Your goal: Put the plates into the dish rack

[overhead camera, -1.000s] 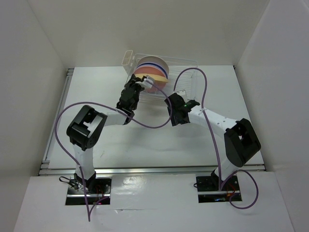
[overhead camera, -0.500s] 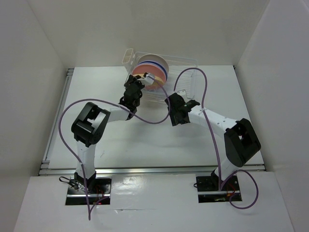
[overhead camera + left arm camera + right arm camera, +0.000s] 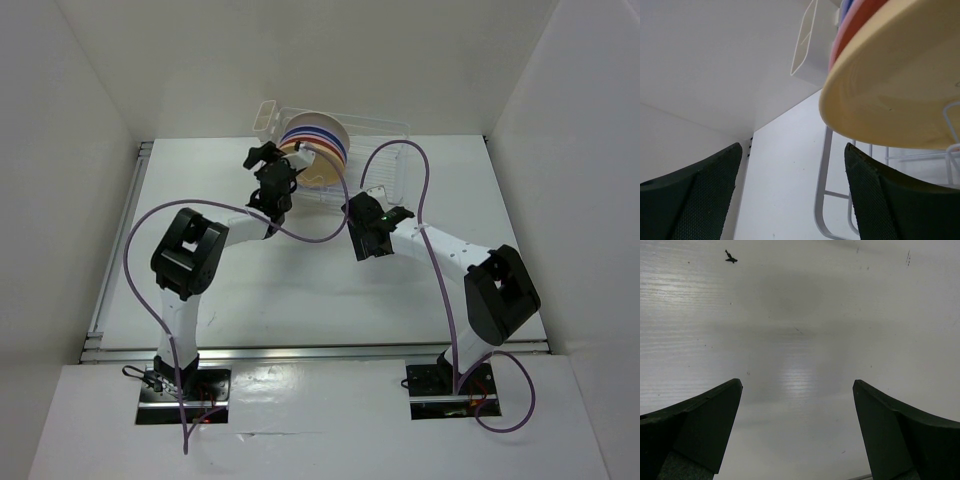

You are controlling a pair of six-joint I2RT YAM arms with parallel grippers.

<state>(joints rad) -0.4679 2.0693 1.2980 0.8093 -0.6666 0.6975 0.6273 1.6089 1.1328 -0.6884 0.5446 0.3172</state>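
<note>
Top external view: the plates (image 3: 318,150) stand on edge, packed face to face, at the left end of the dish rack (image 3: 388,160), next to the cutlery holder (image 3: 265,118). The upright prongs hold them vertical, so no support from me is required.

My left gripper (image 3: 268,162) is just beside the rack's near-left corner. In the left wrist view this gripper (image 3: 792,150) is spread wide with nothing between its fingers. The nearest plate (image 3: 895,85), pale yellow, hangs above and to the right of the fingers, apart from both. Pink and blue-purple rims show behind it. I cannot confirm the full count of plates from these views, but no plate lies on the table (image 3: 200,230).

My right gripper (image 3: 362,245) hangs over bare table in front of the rack. The right wrist view shows it (image 3: 796,385) released, with only the white surface below.

Judgement: loading appears complete or nearly so. Both tools are empty, but only the right is clear of the rack; the left is still close beside the seated plates.
</note>
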